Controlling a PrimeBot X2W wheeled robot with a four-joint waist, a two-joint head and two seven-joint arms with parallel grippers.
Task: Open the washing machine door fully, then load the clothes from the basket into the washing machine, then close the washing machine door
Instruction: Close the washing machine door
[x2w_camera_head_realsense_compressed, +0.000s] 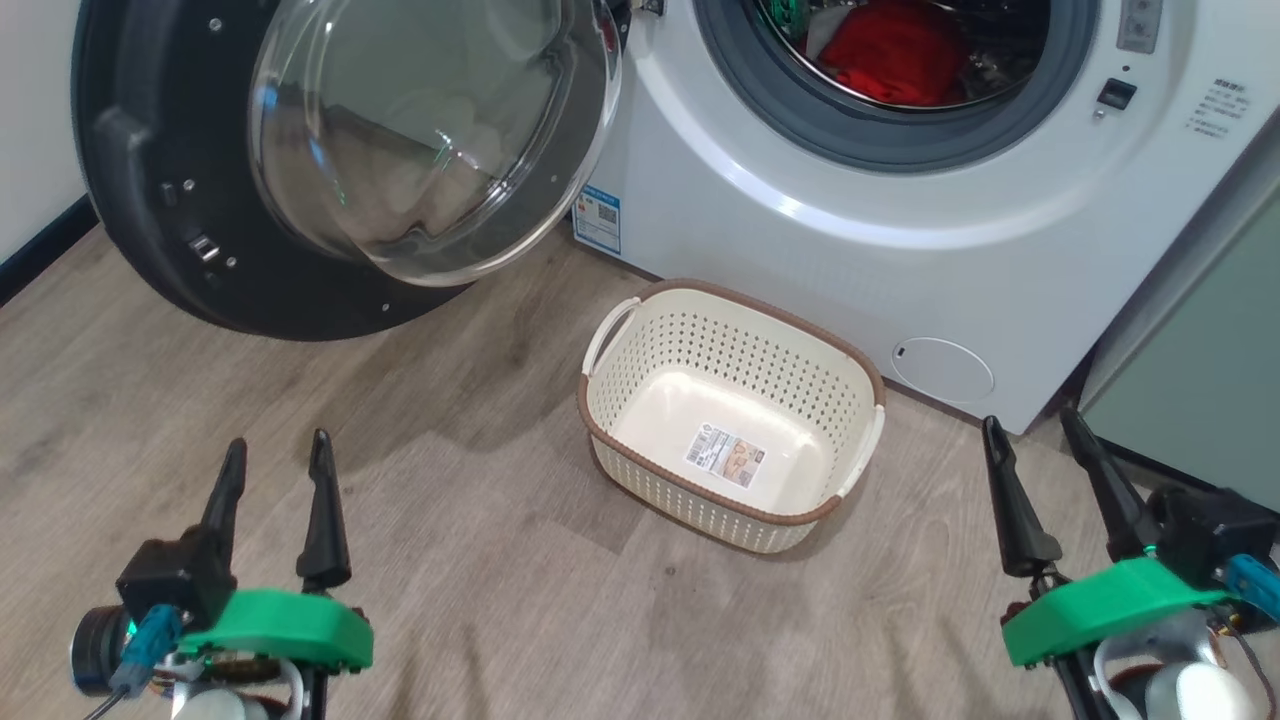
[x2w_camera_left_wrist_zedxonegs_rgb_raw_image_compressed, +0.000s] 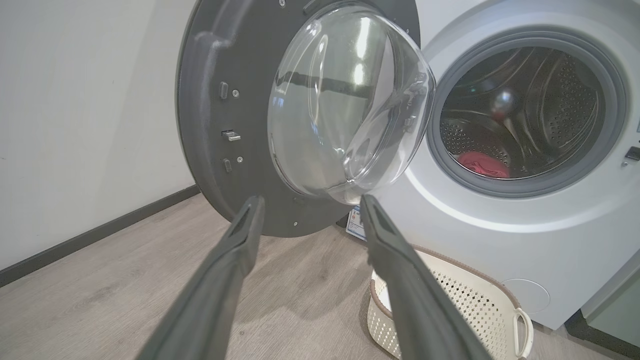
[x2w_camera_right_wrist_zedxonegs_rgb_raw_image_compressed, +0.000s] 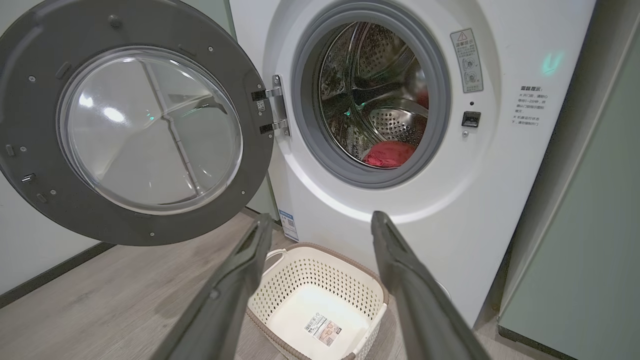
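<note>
Fingers (x2w_camera_head_realsense_compressed: 322, 500) of left gripper (x2w_camera_head_realsense_compressed: 278, 442) spread apart, holding nothing, low on my left. Right gripper (x2w_camera_head_realsense_compressed: 1030, 418) the same: 2 fingers parted and free, low right. Small cream perforated plastic basket (x2w_camera_head_realsense_compressed: 720, 340) with brown rim stands on grey wood-look floor (x2w_camera_head_realsense_compressed: 450, 520) between them, nearer the right, touching neither. Bright red fabric clothes (x2w_camera_head_realsense_compressed: 895, 55) lie in the steel drum of the big white front-loading washing machine (x2w_camera_head_realsense_compressed: 800, 200), well beyond both fingertips. Large round black-rimmed, glass-bowled washing machine door (x2w_camera_head_realsense_compressed: 150, 200) hangs swung open ahead of the left gripper.
</note>
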